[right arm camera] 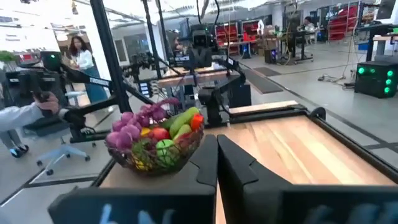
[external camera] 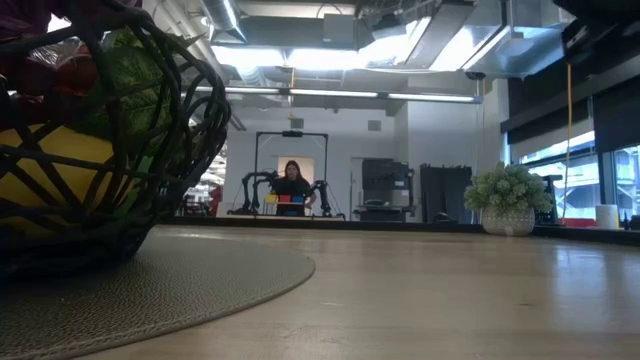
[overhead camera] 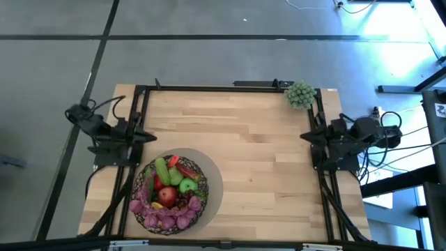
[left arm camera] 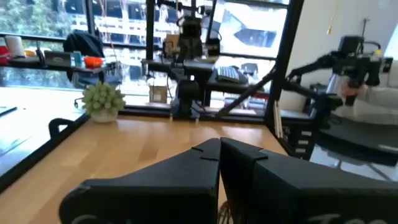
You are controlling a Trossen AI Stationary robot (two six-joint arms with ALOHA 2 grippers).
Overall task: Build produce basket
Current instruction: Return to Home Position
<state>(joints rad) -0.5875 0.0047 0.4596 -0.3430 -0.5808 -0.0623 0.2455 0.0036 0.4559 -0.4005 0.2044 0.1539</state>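
The basket [overhead camera: 139, 215] sits on its grey mat [overhead camera: 213, 185] at 7 o'clock on the tabletop [overhead camera: 265, 167], heaped with produce [overhead camera: 169, 194], so the loading looks finished. That fits both arms sitting tucked at the side edges, the left tool [left arm camera: 219, 155] at 9 o'clock just beyond the basket and the right tool [right arm camera: 216, 152] at 3 o'clock, each with fingers pressed together and holding nothing. The middle is open room, and only a small potted plant [overhead camera: 300, 95] stands at 1 o'clock by the far edge.
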